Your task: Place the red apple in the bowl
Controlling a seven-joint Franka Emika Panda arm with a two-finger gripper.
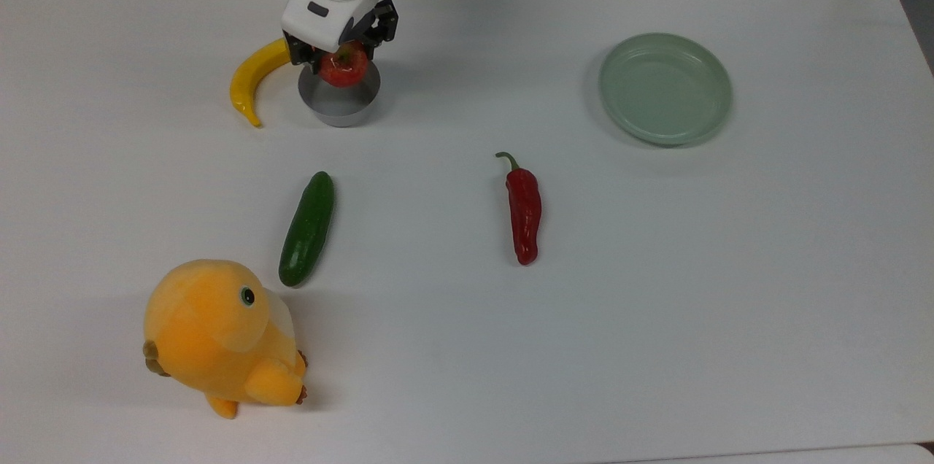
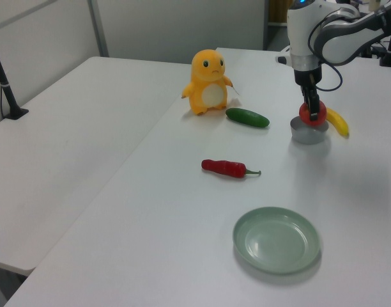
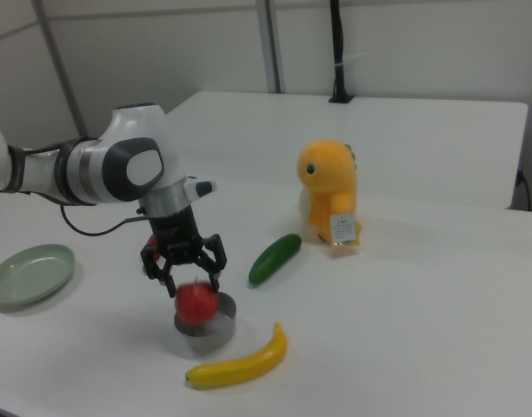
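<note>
The red apple (image 1: 344, 70) (image 2: 305, 114) (image 3: 196, 304) hangs at the mouth of the grey bowl (image 1: 339, 111) (image 2: 308, 135) (image 3: 205, 335), its underside at about rim level. My gripper (image 1: 341, 59) (image 2: 312, 109) (image 3: 195, 291) points straight down over the bowl and is opening around the apple, one finger on each side of it. The bowl stands near the far edge of the white table, at the top view's upper left. The apple and the gripper hide only part of the inside of the bowl.
A yellow banana (image 1: 252, 74) lies right against the bowl on the top view's left. A green cucumber (image 1: 307, 227), a red chili pepper (image 1: 523, 212) and an orange plush toy (image 1: 219, 336) lie nearer the front. A pale green plate (image 1: 665, 88) sits far right.
</note>
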